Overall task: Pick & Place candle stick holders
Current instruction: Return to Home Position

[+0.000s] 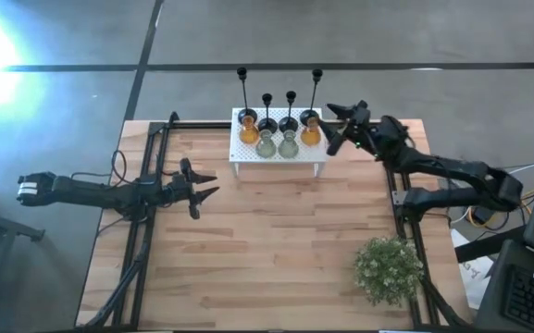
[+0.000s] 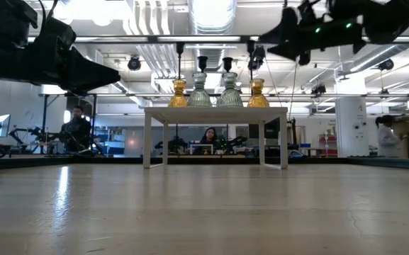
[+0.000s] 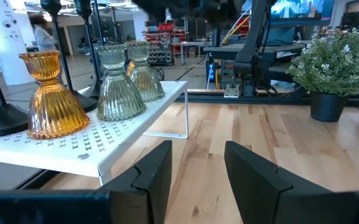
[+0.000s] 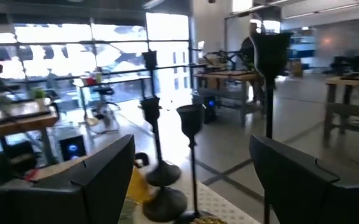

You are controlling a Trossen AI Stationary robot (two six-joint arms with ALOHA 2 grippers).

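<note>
The work surface is a wooden butcher-block table (image 1: 276, 240) on a grey concrete floor (image 1: 81, 37), with an open workshop beyond it in which three people (image 2: 209, 136) show in the low view. At the left side of the table the left arm is held raised and level, and the left gripper (image 1: 213, 185) points toward the table's middle, well apart from the rack. Its fingers (image 3: 157, 171) are set moderately apart with nothing between them. At the far centre of the table stands a white perforated metal rack (image 1: 279, 166), and all eight holders stand upright on its top. The back row is four black candle stick holders (image 1: 267, 123) on round bases, the outer two stems rising higher than the inner two. The front row reads amber, green, green, amber – the amber glass holders (image 1: 248, 129) at the two ends and the pale green glass holders (image 1: 266, 144) side by side between them. At the rack's right end the right gripper (image 1: 333, 129) hangs raised above rack-top height, just beside the right-hand amber holder but clear of it. Its fingers are spread wide and carry nothing; the wrist view looks between them at the black stems. Near the table's front right corner stands a bushy potted plant (image 1: 389, 268), well apart from the rack and from both grippers.
</note>
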